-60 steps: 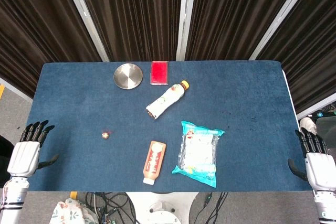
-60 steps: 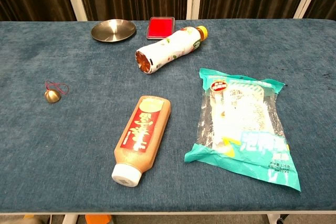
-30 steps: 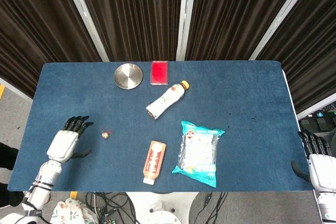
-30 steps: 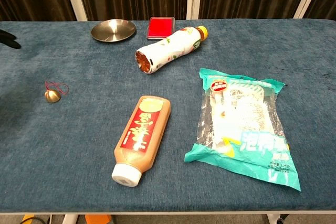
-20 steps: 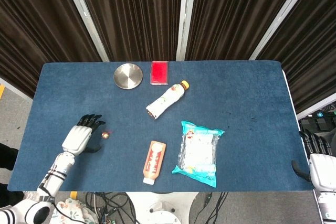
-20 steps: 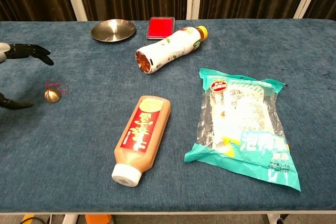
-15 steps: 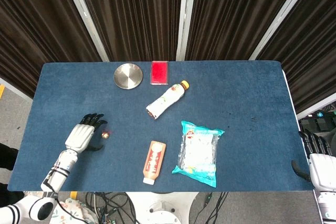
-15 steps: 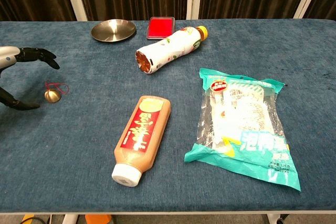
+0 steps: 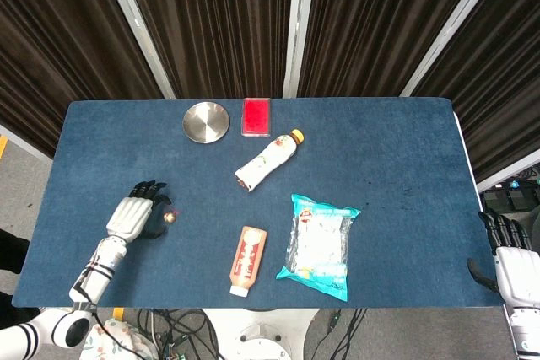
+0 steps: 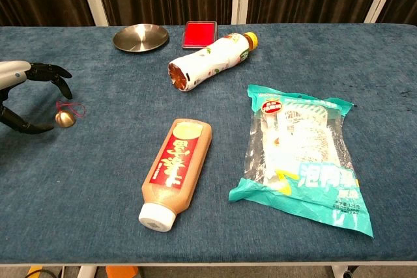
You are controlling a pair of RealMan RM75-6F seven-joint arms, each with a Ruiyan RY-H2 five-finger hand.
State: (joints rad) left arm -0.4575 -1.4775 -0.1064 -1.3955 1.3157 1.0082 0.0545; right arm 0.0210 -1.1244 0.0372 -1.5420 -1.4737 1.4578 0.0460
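A small brass bell point(image 9: 170, 217) point(image 10: 64, 118) with a red string lies on the blue table point(image 9: 405, 149) at the left. My left hand point(image 9: 135, 214) point(image 10: 26, 96) hovers just left of the bell, fingers spread around it, thumb low by the cloth, holding nothing. My right hand point(image 9: 510, 259) rests off the table's right front corner, fingers apart and empty; the chest view does not show it.
A steel dish point(image 9: 206, 121) and a red flat box point(image 9: 256, 116) sit at the back. A drink bottle point(image 9: 268, 160) lies on its side mid-table. A sauce bottle point(image 9: 248, 260) and a teal snack bag point(image 9: 319, 244) lie near the front.
My left hand moved from the table's left front corner rightward onto the table and closed in on the bell. The right hand barely shifted.
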